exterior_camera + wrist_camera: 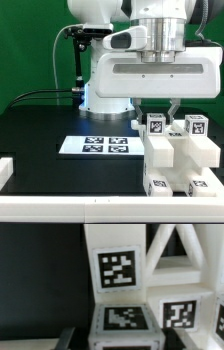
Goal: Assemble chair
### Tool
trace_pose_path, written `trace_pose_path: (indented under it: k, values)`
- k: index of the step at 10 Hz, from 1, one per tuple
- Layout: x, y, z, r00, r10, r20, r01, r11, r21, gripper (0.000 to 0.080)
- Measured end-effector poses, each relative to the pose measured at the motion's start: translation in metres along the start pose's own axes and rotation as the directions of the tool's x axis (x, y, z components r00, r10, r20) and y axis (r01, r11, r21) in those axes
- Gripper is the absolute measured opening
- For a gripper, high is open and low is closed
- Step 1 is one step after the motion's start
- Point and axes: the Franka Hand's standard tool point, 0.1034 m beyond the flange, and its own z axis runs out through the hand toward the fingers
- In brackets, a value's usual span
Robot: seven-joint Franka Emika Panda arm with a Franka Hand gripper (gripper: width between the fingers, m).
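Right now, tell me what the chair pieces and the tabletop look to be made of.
Chair pieces: likely rigid plastic, matte white, judging by chunky molded blocks with soft edges; the tags look printed. Tabletop: black, dull finish with little glare; material unclear.

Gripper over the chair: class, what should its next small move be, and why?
Probably a release, leaving the block in place on the chair. In the exterior view the gripper's fingers are down around a tagged white chair part. The wrist view shows a tagged block between the fingers; they seem to grip it.
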Motion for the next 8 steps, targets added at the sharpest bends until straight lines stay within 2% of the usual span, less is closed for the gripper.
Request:
trace_pose_path:
  k: [1, 2, 3, 4, 5, 6, 8]
  values:
    - [0.0, 0.0, 0.0, 1.0, -0.009, 0.0, 0.009, 1.0, 0.0, 0.0289]
    - [0.0, 0.0, -0.001, 0.996, -0.087, 0.001, 0.087, 0.996, -0.003, 0.0476]
    - [0.002, 0.0, -0.003, 0.98, -0.199, -0.003, 0.199, 0.98, -0.003, 0.0608]
    - [0.0, -0.001, -0.004, 0.963, -0.271, 0.013, 0.271, 0.963, 0.002, 0.0608]
    - [-0.003, -0.004, -0.005, 0.902, -0.429, 0.048, 0.429, 0.903, 0.007, 0.0642]
    - [-0.004, -0.011, -0.007, 0.798, -0.6, 0.066, 0.601, 0.799, -0.011, 0.0648]
    - [-0.003, -0.007, -0.006, 0.71, -0.701, 0.067, 0.703, 0.711, -0.006, 0.0649]
